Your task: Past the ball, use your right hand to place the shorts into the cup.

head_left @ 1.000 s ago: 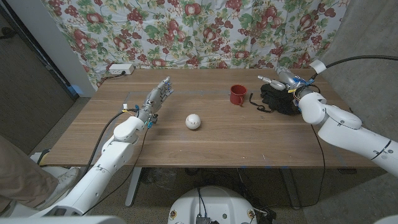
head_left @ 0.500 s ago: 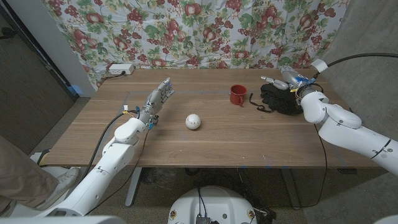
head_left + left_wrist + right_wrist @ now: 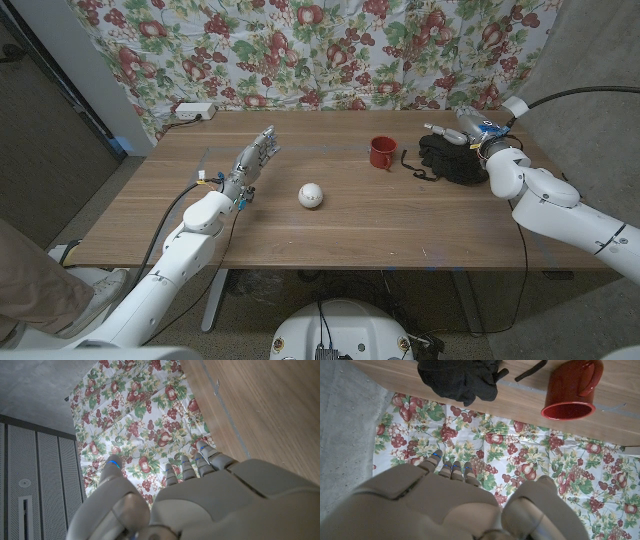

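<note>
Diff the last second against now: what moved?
The right hand drew slightly toward the table's right edge above the shorts, holding nothing. The left hand, ball, cup and shorts stayed put.

ball mid-table | cup beside shorts | right hand above shorts

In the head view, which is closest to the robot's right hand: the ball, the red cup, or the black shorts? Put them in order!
From the right hand:
1. Black shorts, just beside it near the table's right end.
2. Red cup, left of the shorts.
3. White ball, near the table's middle, farthest.
</note>
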`<act>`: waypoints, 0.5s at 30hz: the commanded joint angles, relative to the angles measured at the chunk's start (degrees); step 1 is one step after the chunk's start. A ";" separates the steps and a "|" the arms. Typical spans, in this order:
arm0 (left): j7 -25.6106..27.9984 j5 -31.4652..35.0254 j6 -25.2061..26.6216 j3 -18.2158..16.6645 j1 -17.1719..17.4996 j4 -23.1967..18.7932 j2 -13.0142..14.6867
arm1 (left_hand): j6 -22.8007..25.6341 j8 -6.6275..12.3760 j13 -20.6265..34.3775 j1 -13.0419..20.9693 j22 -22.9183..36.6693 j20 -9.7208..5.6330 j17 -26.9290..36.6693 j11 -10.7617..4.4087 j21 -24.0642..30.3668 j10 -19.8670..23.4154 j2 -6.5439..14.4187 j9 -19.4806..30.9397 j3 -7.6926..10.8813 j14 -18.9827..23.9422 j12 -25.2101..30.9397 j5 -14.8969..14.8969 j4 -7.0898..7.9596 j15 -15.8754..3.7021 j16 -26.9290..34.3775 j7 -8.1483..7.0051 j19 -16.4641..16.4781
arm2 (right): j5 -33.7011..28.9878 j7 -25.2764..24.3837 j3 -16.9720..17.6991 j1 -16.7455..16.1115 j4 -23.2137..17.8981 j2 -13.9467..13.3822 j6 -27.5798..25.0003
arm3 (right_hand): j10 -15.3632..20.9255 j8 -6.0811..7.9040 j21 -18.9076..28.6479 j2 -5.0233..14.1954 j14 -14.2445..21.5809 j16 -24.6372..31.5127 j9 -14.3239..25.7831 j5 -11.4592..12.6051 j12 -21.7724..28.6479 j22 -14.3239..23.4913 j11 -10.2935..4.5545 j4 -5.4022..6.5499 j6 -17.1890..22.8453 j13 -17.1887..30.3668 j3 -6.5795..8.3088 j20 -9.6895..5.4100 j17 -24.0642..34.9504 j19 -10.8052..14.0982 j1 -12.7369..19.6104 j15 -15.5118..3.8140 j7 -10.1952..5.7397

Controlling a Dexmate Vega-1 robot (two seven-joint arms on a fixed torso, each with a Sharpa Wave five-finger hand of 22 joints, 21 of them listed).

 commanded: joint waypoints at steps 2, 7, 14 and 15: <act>1.11 -0.04 0.78 -0.31 1.32 -1.95 0.72 | 0.30 0.01 0.29 0.39 0.16 -2.14 0.19 -0.05 0.38 0.40 -0.06 0.17 0.06 -0.37 0.19 -0.32 0.06 -2.96 0.11 -0.12 -0.13 | -1.50 0.65 -1.08 1.72 3.22 0.88 1.36 | -0.13 0.28 0.26 -0.11 -0.19 0.09 0.14 0.52 0.35 0.08 -0.33 0.23 0.22 0.33 -0.76 -0.19 0.08 0.30 -0.93 -0.31 0.04; 1.29 -0.08 0.76 -0.36 1.48 -2.17 0.82 | 0.33 0.00 0.29 0.41 0.16 -2.13 0.19 0.02 0.39 0.41 -0.06 0.17 0.06 -0.37 0.19 -0.36 0.07 -3.01 0.11 -0.13 -0.13 | -2.37 1.21 -1.77 2.53 4.28 1.21 1.72 | -0.34 0.27 0.20 -0.29 -0.32 0.05 0.14 0.57 0.29 0.08 -0.32 0.39 0.23 0.33 -1.03 -0.18 0.09 0.16 -1.33 -0.32 0.06; 1.08 -0.19 0.72 -0.16 1.31 -2.12 0.85 | 0.36 -0.02 0.29 0.44 0.16 -2.14 0.19 -0.03 0.41 0.39 -0.07 0.17 0.07 -0.44 0.17 -0.41 0.09 -2.96 0.09 -0.12 -0.09 | -3.75 3.03 -2.79 3.89 5.38 1.20 1.62 | -1.00 0.17 0.10 -0.34 -0.81 -0.13 0.14 0.81 0.09 0.08 -0.19 0.36 -0.11 0.33 -1.19 -0.13 0.06 -0.09 -1.33 -0.27 0.14; 1.06 -0.19 0.68 -0.12 1.25 -2.05 0.83 | 0.35 -0.03 0.29 0.44 0.16 -2.15 0.19 -0.06 0.41 0.38 -0.07 0.17 0.07 -0.44 0.17 -0.42 0.09 -2.92 0.09 -0.12 -0.10 | -3.82 3.04 -2.75 3.90 5.44 1.26 1.56 | -1.05 0.14 0.07 -0.34 -1.02 -0.20 0.14 0.89 0.09 0.07 -0.21 0.30 -0.25 0.33 -1.19 -0.14 0.05 -0.16 -1.23 -0.26 0.16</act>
